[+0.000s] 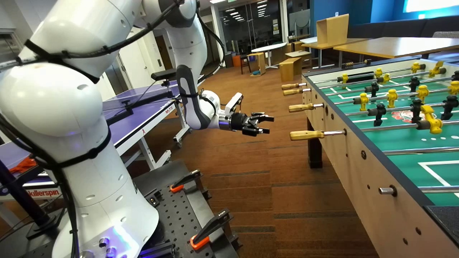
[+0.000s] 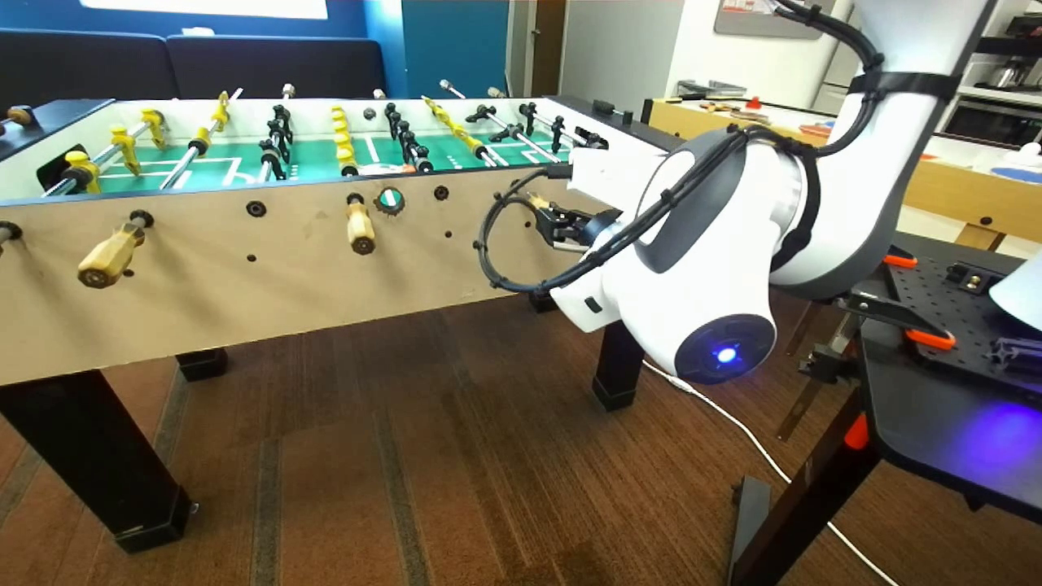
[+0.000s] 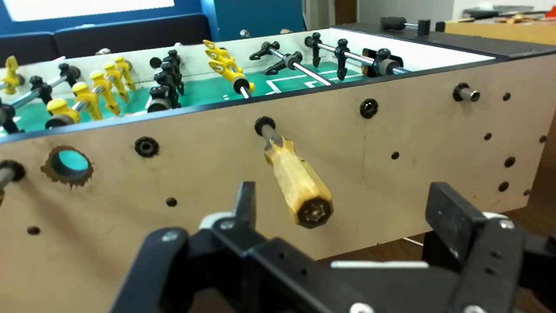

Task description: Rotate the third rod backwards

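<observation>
The third rod's tan wooden handle (image 3: 299, 187) sticks out from the foosball table toward the camera in the wrist view. It also shows in an exterior view (image 1: 306, 135) as the largest-looking handle, and is mostly hidden behind the gripper and a cable in an exterior view (image 2: 536, 200). The rod's yellow players (image 3: 226, 65) are tilted, feet raised toward the upper left in the wrist view. My gripper (image 3: 343, 191) is open and empty. Its fingers stand either side of the handle's end in the wrist view, nearer the left finger. In an exterior view the gripper (image 1: 270, 124) is short of the handle, apart from it.
The foosball table's side wall (image 3: 208, 161) stands ahead. Other tan handles (image 1: 304, 107) (image 2: 360, 228) stick out along it. A bare metal rod stub (image 3: 469, 94) protrudes at the right in the wrist view. A purple ping-pong table (image 1: 143, 104) stands behind the arm.
</observation>
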### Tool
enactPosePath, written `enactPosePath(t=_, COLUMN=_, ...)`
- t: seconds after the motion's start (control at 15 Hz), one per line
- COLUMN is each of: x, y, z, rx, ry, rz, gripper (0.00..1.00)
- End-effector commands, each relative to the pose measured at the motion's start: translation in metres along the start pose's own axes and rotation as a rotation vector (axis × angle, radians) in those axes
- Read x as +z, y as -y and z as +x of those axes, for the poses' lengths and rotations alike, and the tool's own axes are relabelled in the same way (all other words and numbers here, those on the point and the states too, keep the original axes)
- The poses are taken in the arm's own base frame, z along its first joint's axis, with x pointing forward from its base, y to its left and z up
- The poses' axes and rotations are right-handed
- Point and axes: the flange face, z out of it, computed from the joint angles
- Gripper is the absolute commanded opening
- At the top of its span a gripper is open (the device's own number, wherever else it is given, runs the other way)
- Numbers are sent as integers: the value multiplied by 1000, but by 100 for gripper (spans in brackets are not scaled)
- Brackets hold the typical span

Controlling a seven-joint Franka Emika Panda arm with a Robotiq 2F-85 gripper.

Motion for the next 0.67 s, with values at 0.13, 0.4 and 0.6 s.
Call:
enactPosePath(t=0.13, x=6, y=-5, z=15, rx=-302, ry=56, rz=-103, gripper=100)
enactPosePath(t=0.4, x=12, y=-6, z=23, rx=-529, ry=98, rz=-176, gripper=100)
enactPosePath(t=0.6, x=16, y=-6, z=29, rx=-698, ry=132, rz=-229, gripper=100)
